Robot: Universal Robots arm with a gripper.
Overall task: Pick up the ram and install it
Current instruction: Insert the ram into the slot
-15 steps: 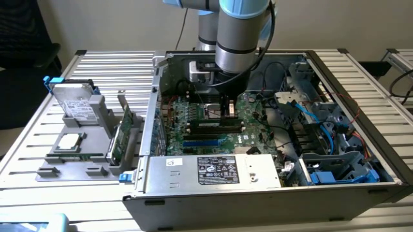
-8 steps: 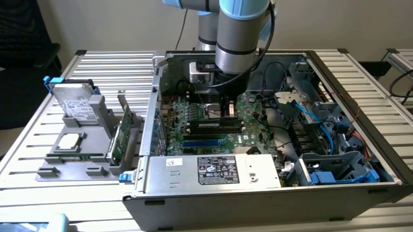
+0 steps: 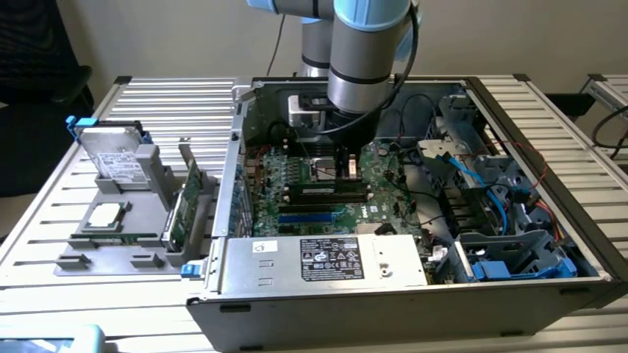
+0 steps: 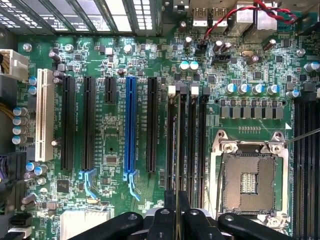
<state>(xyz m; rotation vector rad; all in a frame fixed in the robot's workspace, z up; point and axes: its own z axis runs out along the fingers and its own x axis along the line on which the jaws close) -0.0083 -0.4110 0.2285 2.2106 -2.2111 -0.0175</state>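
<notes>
The gripper is closed on the ram. Its two black fingers press the stick's flat faces from either side, with only a narrow gap between them. The wrist view looks along the stick edge-on, so it shows as a thin line reaching out from between the fingers over the motherboard.

The ram's long axis runs parallel to the black memory slots beside the processor socket. It lies over the slot at the edge of that group nearest the long expansion slots. I cannot tell whether its bottom edge is touching the slot or hanging just above it.

In the exterior view the gripper points straight down inside the open computer case, over the middle of the board. I judge that the stick needs to travel straight down into the slot, with no turning.
</notes>
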